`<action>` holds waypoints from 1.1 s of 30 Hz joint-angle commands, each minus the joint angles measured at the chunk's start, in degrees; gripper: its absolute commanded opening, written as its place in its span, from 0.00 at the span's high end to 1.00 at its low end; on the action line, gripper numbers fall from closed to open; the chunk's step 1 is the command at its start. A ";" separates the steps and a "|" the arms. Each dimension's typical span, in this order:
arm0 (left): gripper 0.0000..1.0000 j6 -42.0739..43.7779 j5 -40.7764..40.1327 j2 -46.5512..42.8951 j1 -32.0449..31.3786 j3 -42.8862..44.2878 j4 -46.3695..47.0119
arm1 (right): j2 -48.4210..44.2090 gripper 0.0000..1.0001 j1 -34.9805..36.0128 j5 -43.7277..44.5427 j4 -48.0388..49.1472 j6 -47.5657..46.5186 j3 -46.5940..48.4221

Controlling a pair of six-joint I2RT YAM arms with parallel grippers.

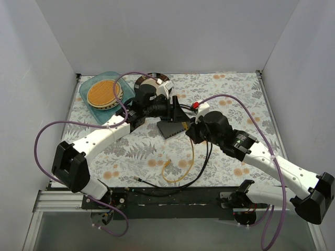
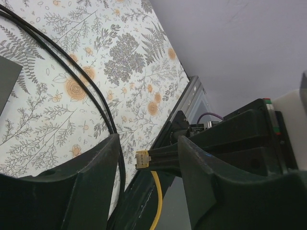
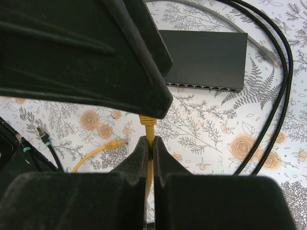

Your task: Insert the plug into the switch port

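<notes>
The switch (image 3: 206,57) is a flat dark grey box on the flowered cloth, with its port row (image 3: 201,86) along the near edge; it also shows in the top view (image 1: 170,128). My right gripper (image 3: 149,143) is shut on the yellow cable just behind the plug (image 3: 147,120), held above the cloth short of the ports. The plug's tip is hidden there by my left gripper's finger. In the left wrist view the plug (image 2: 143,159) sticks out of the right fingers between my open, empty left gripper (image 2: 148,143). In the top view, left gripper (image 1: 178,111) and right gripper (image 1: 187,127) meet over the switch.
The cable's other yellow end (image 3: 112,143) lies loose on the cloth. Black cables (image 3: 273,96) curve to the right of the switch, and a grey cable (image 3: 259,45) lies behind it. A teal tray with a brown disc (image 1: 104,94) and a round object (image 1: 152,83) sit at the back left.
</notes>
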 commanded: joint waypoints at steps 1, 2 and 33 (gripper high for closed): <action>0.51 1.20 -0.14 0.15 -1.22 2.43 -0.46 | -1.54 0.99 -0.03 1.77 3.33 1.45 1.22; 0.60 1.11 -0.14 0.24 -1.22 2.51 -0.37 | -1.62 0.99 -0.03 1.51 3.51 1.54 1.13; 1.00 -1.00 -2.69 1.47 -1.75 5.15 -3.71 | -1.10 0.45 -0.03 2.21 7.38 0.84 2.45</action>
